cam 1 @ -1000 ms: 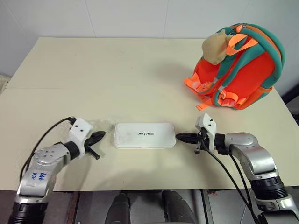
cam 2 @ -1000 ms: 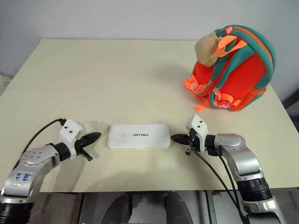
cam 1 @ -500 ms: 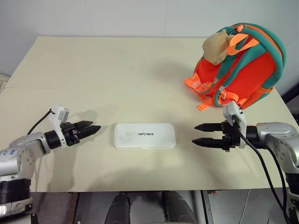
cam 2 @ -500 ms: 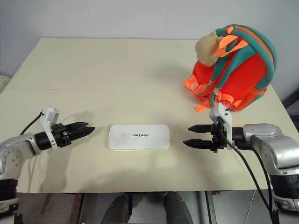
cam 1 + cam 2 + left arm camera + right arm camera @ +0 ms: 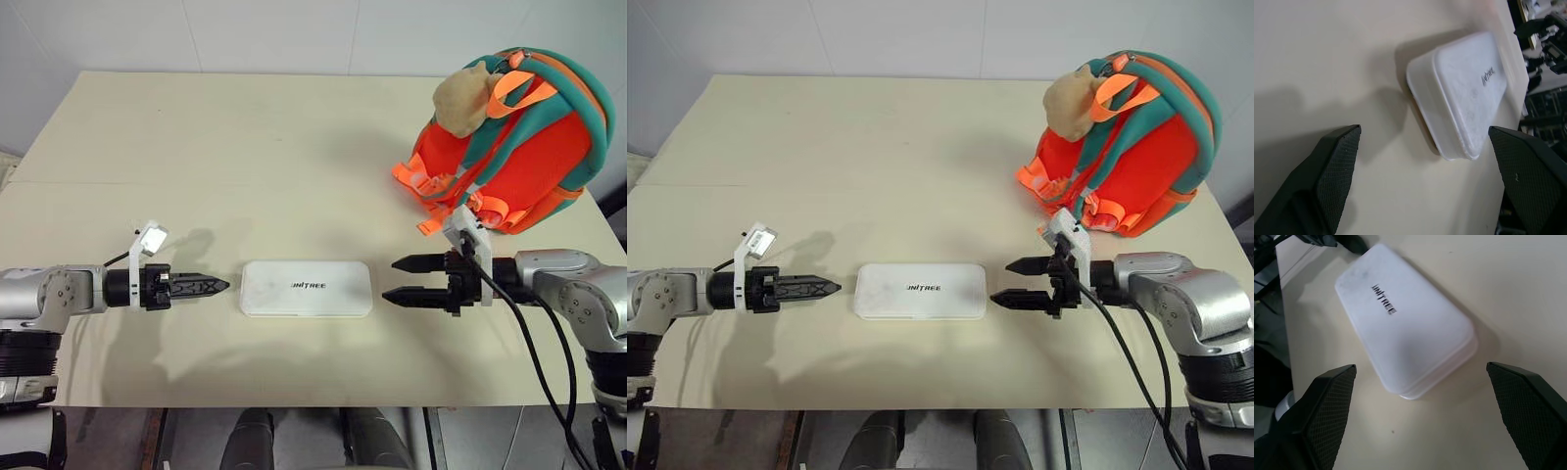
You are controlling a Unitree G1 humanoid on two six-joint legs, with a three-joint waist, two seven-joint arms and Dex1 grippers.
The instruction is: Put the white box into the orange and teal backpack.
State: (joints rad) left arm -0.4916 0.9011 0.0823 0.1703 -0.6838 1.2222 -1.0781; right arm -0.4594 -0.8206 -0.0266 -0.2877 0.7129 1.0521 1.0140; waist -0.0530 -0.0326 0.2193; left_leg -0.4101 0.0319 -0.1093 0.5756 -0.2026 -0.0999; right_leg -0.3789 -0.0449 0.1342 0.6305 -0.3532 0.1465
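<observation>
1. Box first: the white box (image 5: pixel 307 288) lies flat on the beige table (image 5: pixel 245 157), lettering up, its long sides running left to right. Nothing touches it.

2. Left of the box, the left gripper (image 5: pixel 211 286) points at its short left end, level with it and just short of contact. In the left wrist view its two black fingers (image 5: pixel 1332 171) stand wide apart with that end of the box between their lines, so the jaws are open and empty.

3. Right of the box, the right gripper (image 5: pixel 402 279) faces the opposite short end, also a little apart from it. Both head views show its fingers spread, one above the other, and the right wrist view shows them flanking the box with bare table between. It is open and holds nothing.

4. Beyond the box and well off to its right, the orange and teal backpack (image 5: pixel 519 147) stands upright at the table's far right edge. Its straps and buckles face the box, and a tan plush toy (image 5: pixel 462 101) sits near its top. I cannot tell from these views whether its zip is open.

5. Progress, as I judge it: barely begun. The box is neither gripped nor lifted, and it sits well apart from the backpack. Still to do: close on the box, probably from both ends, carry it over, find or make an opening, and put it inside.
</observation>
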